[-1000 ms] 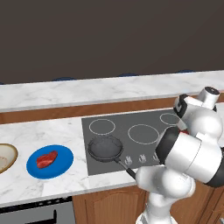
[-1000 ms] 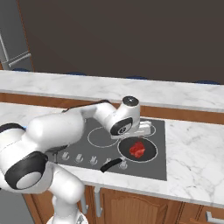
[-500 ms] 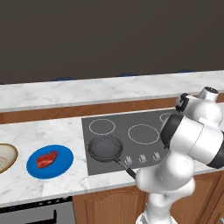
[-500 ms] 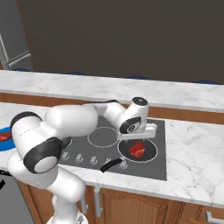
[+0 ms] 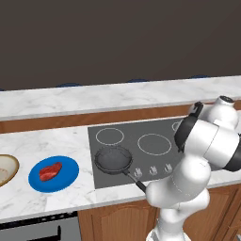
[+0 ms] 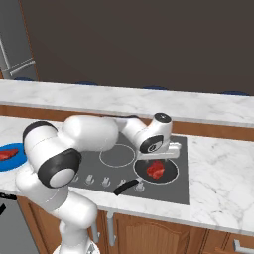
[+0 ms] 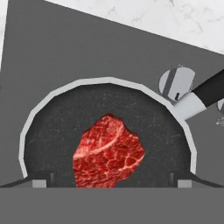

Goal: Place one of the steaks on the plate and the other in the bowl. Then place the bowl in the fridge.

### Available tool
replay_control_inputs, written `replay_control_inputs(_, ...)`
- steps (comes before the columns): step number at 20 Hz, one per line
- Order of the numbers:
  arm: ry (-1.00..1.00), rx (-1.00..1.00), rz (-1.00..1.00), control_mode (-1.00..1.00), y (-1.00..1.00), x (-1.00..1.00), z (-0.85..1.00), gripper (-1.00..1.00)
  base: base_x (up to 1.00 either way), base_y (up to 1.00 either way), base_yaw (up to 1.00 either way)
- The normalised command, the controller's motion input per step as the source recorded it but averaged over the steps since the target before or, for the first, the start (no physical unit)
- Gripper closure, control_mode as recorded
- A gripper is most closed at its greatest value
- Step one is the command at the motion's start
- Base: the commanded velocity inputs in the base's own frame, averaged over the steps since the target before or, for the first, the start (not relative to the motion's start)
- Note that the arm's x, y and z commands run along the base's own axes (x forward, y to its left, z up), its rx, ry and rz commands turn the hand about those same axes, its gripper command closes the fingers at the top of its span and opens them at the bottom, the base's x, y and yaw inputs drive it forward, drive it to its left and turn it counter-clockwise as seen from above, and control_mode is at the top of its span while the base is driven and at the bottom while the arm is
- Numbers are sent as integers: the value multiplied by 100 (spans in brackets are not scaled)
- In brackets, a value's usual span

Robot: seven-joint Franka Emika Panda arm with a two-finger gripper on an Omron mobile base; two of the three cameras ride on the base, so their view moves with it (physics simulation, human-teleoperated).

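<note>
One steak (image 7: 108, 153) lies in a dark frying pan (image 7: 52, 131) on the stove's right front burner, also seen as the steak (image 6: 156, 169) in the right base view. My gripper (image 6: 158, 158) hangs just above it, open, with its fingertips (image 7: 39, 181) spread to either side of the meat and nothing held. The other steak (image 5: 50, 171) rests on the blue plate (image 5: 66, 178) on the counter left of the stove. The tan bowl (image 5: 7, 168) sits at the far left edge. The grey fridge (image 6: 15, 44) stands at the upper left.
A second, empty frying pan (image 5: 113, 158) sits on the black cooktop (image 5: 150, 127), handle toward the front. Stove knobs (image 6: 106, 182) line the front edge. A raised marble ledge (image 5: 94, 99) runs behind the counter. My own arm (image 6: 94, 134) arches over the cooktop's left half.
The gripper has shifted slightly right and down over the steak in the pan. The arm's elbow has swung round. The jaws stay open.
</note>
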Motion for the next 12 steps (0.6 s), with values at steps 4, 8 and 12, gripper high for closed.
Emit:
replay_control_inputs(4,0,0,-15,-100,26,2,0,-100,0,0,0)
replay_control_inputs(8,0,0,-14,-100,40,0,-13,-100,0,0,0)
replay_control_inputs(12,0,0,-14,-100,48,0,-21,-100,0,0,0)
